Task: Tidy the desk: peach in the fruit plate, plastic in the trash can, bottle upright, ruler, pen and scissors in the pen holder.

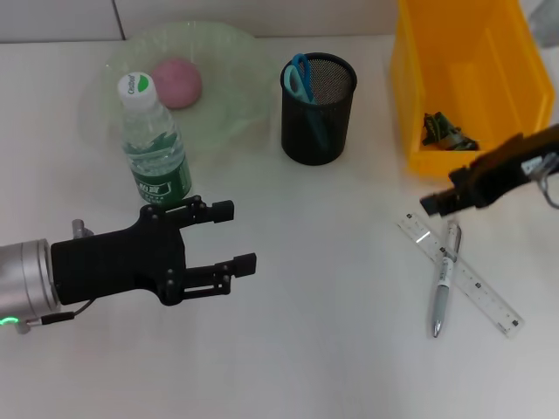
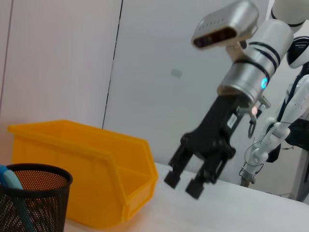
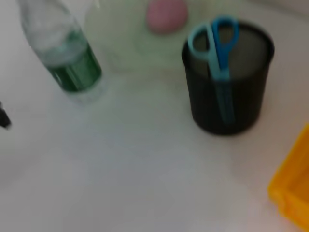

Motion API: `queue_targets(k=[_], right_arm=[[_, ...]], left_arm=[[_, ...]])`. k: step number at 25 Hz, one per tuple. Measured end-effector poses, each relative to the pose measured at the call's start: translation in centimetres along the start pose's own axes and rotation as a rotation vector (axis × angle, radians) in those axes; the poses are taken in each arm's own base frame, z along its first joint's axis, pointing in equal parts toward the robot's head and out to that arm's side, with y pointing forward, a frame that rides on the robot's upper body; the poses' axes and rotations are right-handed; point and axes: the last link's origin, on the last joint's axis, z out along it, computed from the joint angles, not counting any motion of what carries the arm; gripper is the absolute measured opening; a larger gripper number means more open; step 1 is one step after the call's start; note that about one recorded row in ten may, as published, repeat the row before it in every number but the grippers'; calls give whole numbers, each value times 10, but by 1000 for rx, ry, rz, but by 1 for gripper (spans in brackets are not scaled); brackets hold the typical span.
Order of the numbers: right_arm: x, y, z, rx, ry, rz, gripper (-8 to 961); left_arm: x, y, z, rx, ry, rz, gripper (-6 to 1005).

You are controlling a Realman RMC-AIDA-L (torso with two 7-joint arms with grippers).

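Observation:
A pink peach (image 1: 178,82) lies in the pale green fruit plate (image 1: 236,61). The bottle (image 1: 155,144) with a green label stands upright at the plate's front edge. Blue scissors (image 1: 300,77) stand in the black mesh pen holder (image 1: 318,118). A clear ruler (image 1: 476,286) and a silver pen (image 1: 444,281) lie crossed on the desk at the right. Dark plastic (image 1: 445,133) lies in the yellow trash can (image 1: 419,96). My left gripper (image 1: 234,236) hovers open in front of the bottle, holding nothing. Just above the ruler's far end, my right gripper (image 2: 183,183) is open and holds nothing.
The white desk (image 1: 332,332) runs out to the front and middle. The yellow can's wall (image 2: 87,164) stands close beside the pen holder (image 2: 34,198). The right wrist view shows the bottle (image 3: 67,58), peach (image 3: 166,14) and holder (image 3: 227,82).

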Motion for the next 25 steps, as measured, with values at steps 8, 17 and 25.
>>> queue_targets(k=[8, 17, 25], right_arm=[[7, 5, 44, 26, 95, 1, 629], [10, 2, 64, 50, 116, 9, 628], [14, -1, 74, 46, 122, 35, 615]], left_arm=[[0, 0, 1, 1, 1, 1, 785], [-1, 0, 1, 3, 0, -3, 785], [-2, 0, 2, 9, -2, -5, 785]])
